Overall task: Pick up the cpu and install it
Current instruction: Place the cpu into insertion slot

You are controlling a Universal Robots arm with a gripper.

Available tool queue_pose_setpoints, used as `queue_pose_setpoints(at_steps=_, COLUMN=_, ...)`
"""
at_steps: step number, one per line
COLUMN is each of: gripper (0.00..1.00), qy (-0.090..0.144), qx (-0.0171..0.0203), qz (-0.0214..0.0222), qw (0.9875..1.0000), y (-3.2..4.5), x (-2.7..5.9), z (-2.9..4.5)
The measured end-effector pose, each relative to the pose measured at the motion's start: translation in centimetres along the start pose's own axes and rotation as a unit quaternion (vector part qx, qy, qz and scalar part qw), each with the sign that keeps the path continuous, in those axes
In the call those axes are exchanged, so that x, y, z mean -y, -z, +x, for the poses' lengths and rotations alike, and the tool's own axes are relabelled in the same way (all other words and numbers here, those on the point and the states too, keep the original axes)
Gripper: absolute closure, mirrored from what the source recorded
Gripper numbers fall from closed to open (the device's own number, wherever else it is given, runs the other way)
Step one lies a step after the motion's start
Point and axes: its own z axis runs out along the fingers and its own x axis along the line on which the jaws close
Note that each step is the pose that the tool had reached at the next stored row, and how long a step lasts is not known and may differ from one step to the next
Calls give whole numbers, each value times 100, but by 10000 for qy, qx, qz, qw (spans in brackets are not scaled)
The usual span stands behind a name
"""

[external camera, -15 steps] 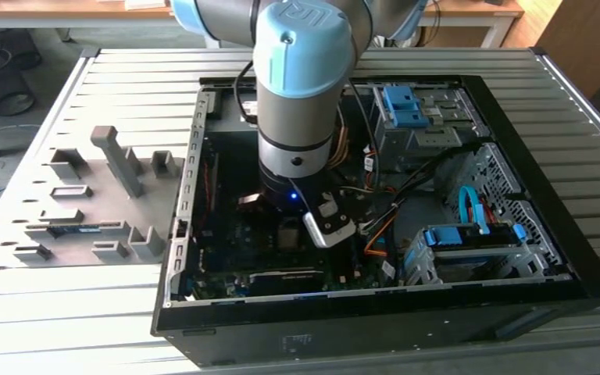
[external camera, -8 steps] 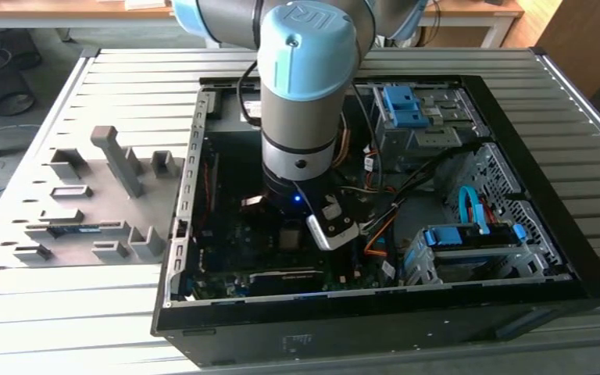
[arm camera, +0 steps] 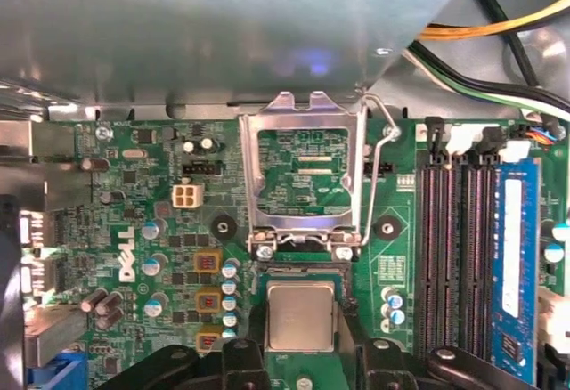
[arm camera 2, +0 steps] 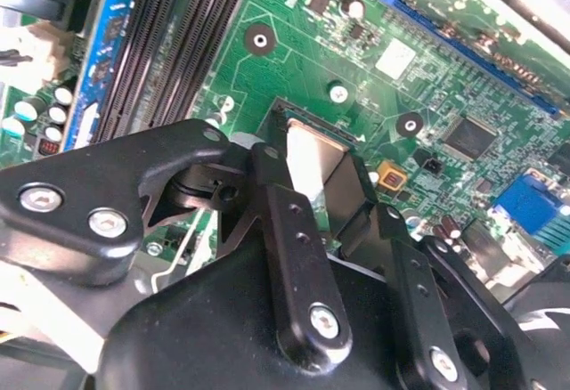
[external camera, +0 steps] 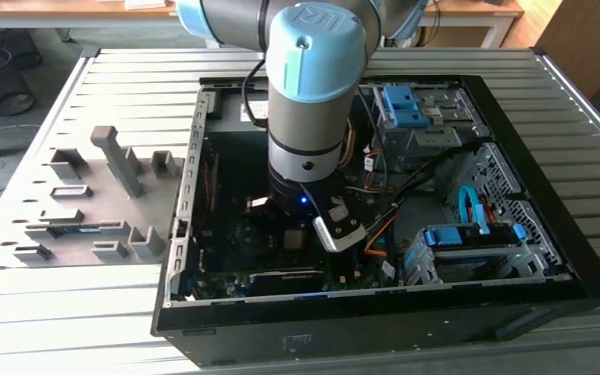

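Tool [arm camera: 301,344] fingers clamp small flat square silver-topped cpu [arm camera: 301,312] at black socket [arm camera: 298,270], silver load plate [arm camera: 303,163] open. Keep level, no force.

- Covered by the hand [arm camera 2: 325,185] in the second wrist view: one edge of the cpu [arm camera 2: 313,154].
- Cannot tell in either wrist view whether gripped or merely flanked.
- Cut off at the first wrist view's edge: most of the hand's body.
- Blocked by the arm [external camera: 305,117] in the exterior view: much of the motherboard [external camera: 232,234] inside the computer case [external camera: 550,258].
- Screened by a grey metal panel [arm camera: 223,25] in the first wrist view: the board beyond the socket frame [arm camera: 303,176].
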Motion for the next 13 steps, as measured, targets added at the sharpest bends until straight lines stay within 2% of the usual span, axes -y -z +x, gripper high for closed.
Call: queue_pose_setpoints(at_steps=13, gripper=56, qy=-1, qx=-1, qz=17, qw=10000, y=48, x=2, z=-18)
